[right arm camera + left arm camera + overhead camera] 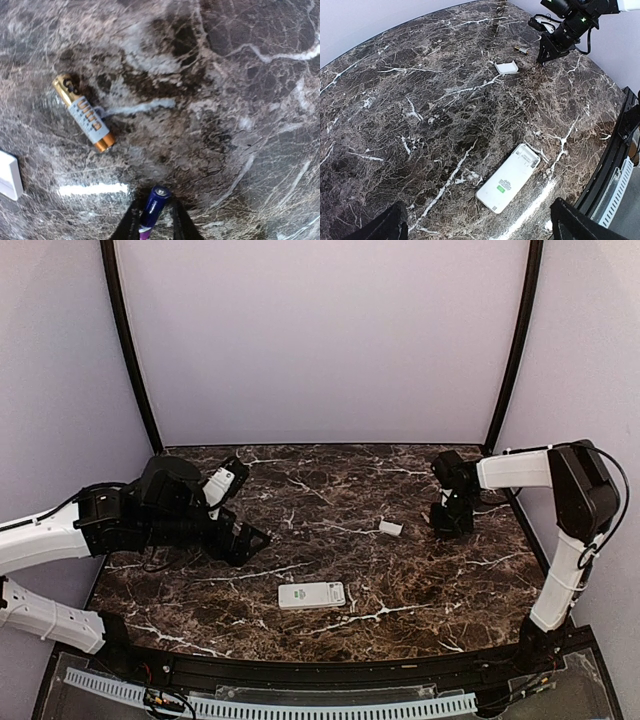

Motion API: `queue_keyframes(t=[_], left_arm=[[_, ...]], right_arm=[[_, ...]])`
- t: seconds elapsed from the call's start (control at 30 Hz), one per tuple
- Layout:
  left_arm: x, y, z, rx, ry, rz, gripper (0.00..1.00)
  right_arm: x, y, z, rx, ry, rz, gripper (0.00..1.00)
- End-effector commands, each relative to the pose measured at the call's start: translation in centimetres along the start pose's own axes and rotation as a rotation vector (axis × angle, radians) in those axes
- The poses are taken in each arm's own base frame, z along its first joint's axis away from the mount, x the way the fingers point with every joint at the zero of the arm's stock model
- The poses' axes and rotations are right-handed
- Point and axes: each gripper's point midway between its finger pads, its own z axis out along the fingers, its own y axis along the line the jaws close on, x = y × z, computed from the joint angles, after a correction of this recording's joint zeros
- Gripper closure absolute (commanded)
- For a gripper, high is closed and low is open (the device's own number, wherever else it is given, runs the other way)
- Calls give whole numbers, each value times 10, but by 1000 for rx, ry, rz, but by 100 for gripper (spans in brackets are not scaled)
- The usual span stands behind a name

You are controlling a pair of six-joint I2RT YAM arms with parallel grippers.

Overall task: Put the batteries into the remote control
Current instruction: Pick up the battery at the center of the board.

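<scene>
Remote control [311,595]: flat on table [330,490], near front edge, btwn both arms, untouched. I see R gripper [154,222] closing around blue battery [154,197]; gold battery [85,114] lies loose nearby. L gripper [480,227] spread wide, empty.

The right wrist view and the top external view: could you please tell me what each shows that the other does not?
Only the right wrist: a blue battery between the right gripper's jaws. Only the top: the remote control and the left gripper. Both: the marble table, the small white piece and the gold-and-grey battery.
</scene>
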Motion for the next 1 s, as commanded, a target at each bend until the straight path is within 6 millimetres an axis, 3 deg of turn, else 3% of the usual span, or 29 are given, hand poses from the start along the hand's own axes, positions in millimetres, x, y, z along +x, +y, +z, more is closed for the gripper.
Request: queue_keyframes(t=[0.0,0.13,0.3,0.37,0.47,0.57,0.67,0.73,0.87,0.97], left_arm=[[-10,-6,0,28,-14,36,1],[-8,-6,3,26,-2,33,1],[-2,-2,1,11,6,32,1],[-2,-2,1,13,2,48,1],[-4,-5,3,27,-8,93,2],[-3,-9,9,45,9,172,3],[9,-21,21,112,82,272,4],[22,-31,30,174,146,365,4],[56,-44,49,296,267,613,2],[75,-47,67,344,317,691,1]], right_arm=[[26,-11,4,68,91,-9,87],[26,-9,2,62,115,-29,100],[18,-1,-22,15,71,-75,100],[15,12,-38,-51,33,-127,100],[18,55,-76,-252,-67,-292,100],[40,106,-117,-475,-159,-483,100],[63,144,-161,-707,-266,-640,100],[71,160,-191,-851,-368,-705,100],[86,169,-249,-1083,-559,-803,100],[101,169,-270,-1182,-654,-894,100]])
